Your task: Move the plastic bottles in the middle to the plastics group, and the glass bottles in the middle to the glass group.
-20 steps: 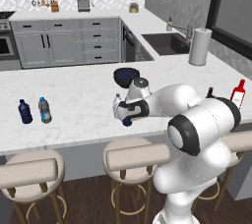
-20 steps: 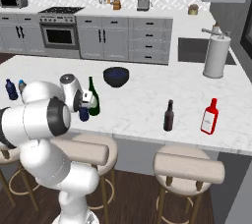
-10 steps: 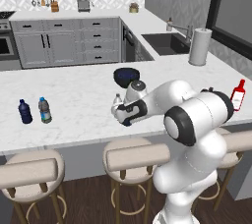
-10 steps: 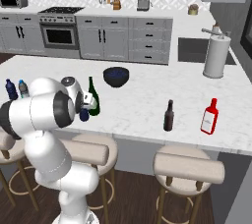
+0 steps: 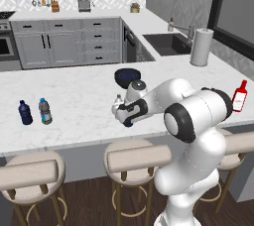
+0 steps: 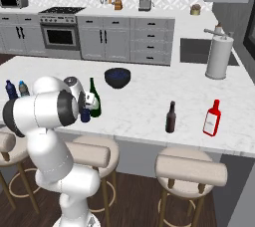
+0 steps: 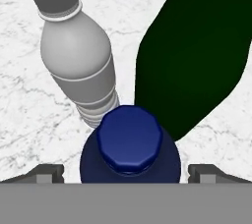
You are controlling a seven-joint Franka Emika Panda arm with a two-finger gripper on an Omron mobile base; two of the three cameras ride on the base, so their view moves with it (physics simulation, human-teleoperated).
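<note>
Since a moment ago, we are lowering our arm closer over the middle bottles. Our gripper [image 7: 126, 171] is hanging released, fingertips either side of the dark blue bottle [image 7: 129, 147] — just beside the clear bottle [image 7: 76, 51] and green bottle [image 7: 194, 56]. We are centring before closing, avoiding both neighbours.

upright dark blue bottle [image 7: 130, 152] just beside clear grey bottle [image 7: 78, 56] and dark green bottle [image 7: 197, 56]
</note>
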